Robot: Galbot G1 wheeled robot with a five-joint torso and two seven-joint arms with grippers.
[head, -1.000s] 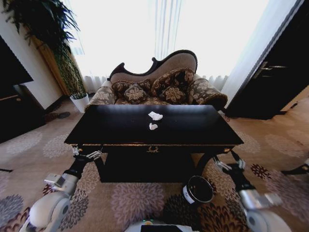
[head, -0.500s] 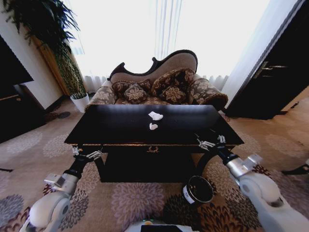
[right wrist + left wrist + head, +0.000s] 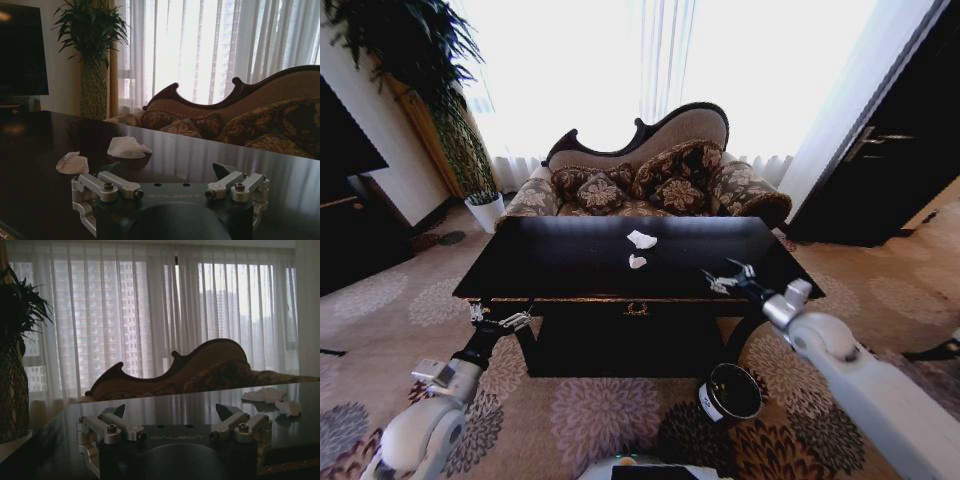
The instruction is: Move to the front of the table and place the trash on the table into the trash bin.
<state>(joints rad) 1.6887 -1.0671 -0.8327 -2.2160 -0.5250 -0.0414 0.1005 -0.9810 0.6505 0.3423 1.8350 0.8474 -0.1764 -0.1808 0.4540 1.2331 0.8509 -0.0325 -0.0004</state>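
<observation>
Glossy white rounded arm shells, black wrists; silver screw-fastened linkage fingers [image 3: 106, 186] on black "GALBOT"-marked gripper bodies.

The right gripper [image 3: 725, 278] reaches forward toward one o'clock, fingers spread. The left gripper [image 3: 500, 318] waits low at eleven o'clock, likewise spread.

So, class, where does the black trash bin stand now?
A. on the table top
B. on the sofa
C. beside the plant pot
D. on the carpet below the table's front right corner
D: the trash bin stands on the carpet, below the table's front right corner.
</observation>
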